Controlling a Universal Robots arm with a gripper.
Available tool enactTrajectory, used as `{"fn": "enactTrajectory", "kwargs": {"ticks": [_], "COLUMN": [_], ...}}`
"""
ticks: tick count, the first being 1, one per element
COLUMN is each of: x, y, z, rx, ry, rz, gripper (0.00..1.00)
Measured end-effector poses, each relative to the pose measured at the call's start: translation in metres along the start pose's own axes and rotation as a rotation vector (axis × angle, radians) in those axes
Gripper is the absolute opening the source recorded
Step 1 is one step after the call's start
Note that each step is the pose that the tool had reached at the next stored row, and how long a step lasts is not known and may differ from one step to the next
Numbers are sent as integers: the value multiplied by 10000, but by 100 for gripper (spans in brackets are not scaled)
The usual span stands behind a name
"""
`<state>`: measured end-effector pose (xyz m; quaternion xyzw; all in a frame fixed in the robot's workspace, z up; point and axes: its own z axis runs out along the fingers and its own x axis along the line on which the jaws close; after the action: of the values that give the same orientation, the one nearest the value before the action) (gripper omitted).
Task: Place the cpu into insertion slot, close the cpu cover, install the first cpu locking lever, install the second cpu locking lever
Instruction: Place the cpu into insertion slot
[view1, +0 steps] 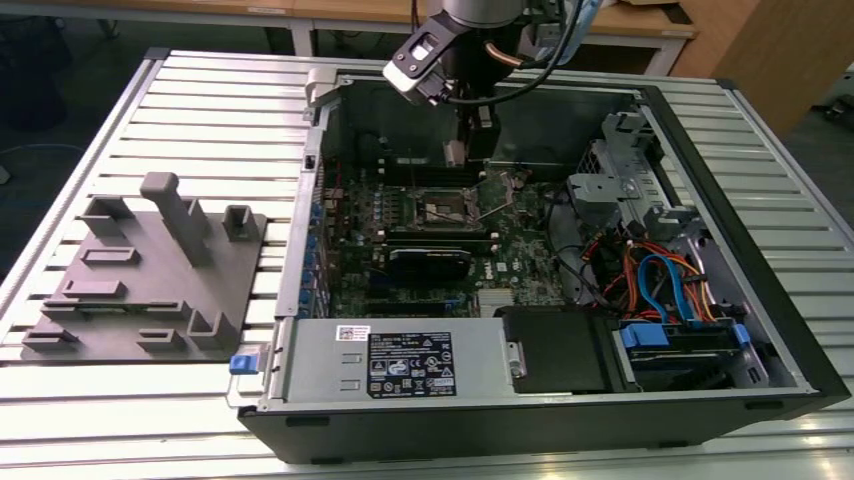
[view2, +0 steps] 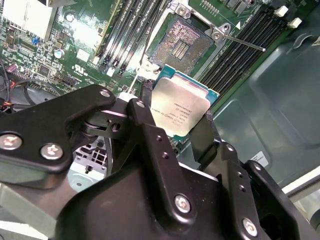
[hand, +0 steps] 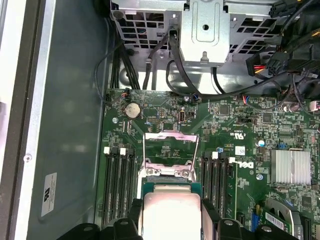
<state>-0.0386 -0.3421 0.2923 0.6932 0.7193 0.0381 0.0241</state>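
Observation:
My gripper (view1: 459, 152) hangs over the open computer case, just behind the insertion slot (view1: 447, 208) on the green motherboard. It is shut on the cpu (view2: 180, 106), a flat square chip with a silver-grey top and a green rim, gripped by two opposite edges between black fingers (view2: 144, 112). In the first wrist view the cpu (hand: 171, 212) sits in the gripper (hand: 172, 216) a little above and short of the slot (hand: 167, 172). The slot (view2: 182, 45) lies open and bare. The cpu cover (hand: 170, 142) stands raised to the right of it in the exterior view. A thin locking lever (view2: 246, 43) sticks out beside the slot.
Black memory slots (hand: 120, 180) flank the socket on both sides. A finned heat sink (hand: 292, 167), a metal drive cage (view1: 627, 190), coloured cables (view1: 654, 280) and the power supply (view1: 387, 360) fill the case. A grey fixture plate (view1: 147, 270) lies at the exterior view's left.

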Motion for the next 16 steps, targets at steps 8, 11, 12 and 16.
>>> {"fn": "enactTrajectory", "kwargs": {"ticks": [8, 11, 12, 16], "x": [-1, -1, -1, -1], "y": [-3, -4, -4, -6], "z": [29, 45, 51, 72], "rx": [-1, -2, -1, -1], "ry": [1, 1, 1, 0], "rz": [0, 0, 0, 0], "gripper": [54, 54, 54, 54]}}
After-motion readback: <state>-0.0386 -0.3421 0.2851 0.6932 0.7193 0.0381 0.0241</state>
